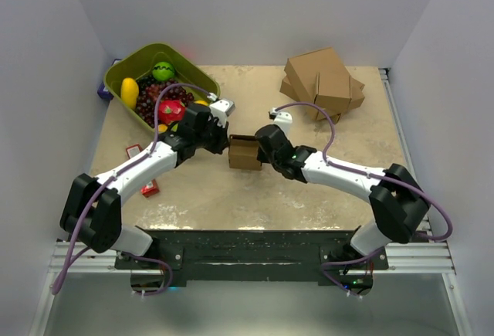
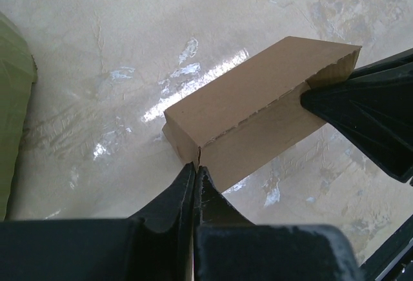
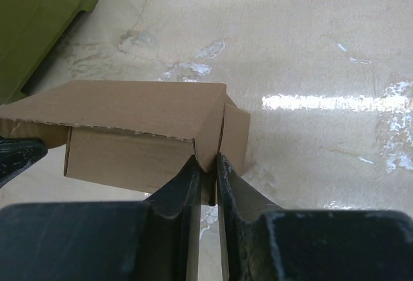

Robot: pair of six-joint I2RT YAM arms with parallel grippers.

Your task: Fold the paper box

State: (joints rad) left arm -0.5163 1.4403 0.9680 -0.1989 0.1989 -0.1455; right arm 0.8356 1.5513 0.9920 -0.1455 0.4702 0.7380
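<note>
- Near the middle of the bench (image 1: 231, 197), we see the paper box (image 1: 245, 153) caught between the two arms, with one pincer at each end.
- We find the left pincer (image 2: 195, 171) clenched, its tips pressed together on a thin cardboard edge at the box's left corner.
- We find the right pincer (image 3: 206, 163) grasping a flap at the opposite end, with cardboard showing between its fingers.
- From above, the right pincer partly covers its end of the box, but nearly the whole front shows.
- Toward the far left corner sits a green basket (image 1: 143, 50) of fruit, just behind the left arm.
- Toward the far right corner lies a pile of brown cartons (image 1: 324, 81), well apart from the box.
- By the left edge, a small red packet (image 1: 150, 189) lies beside the left arm.
</note>
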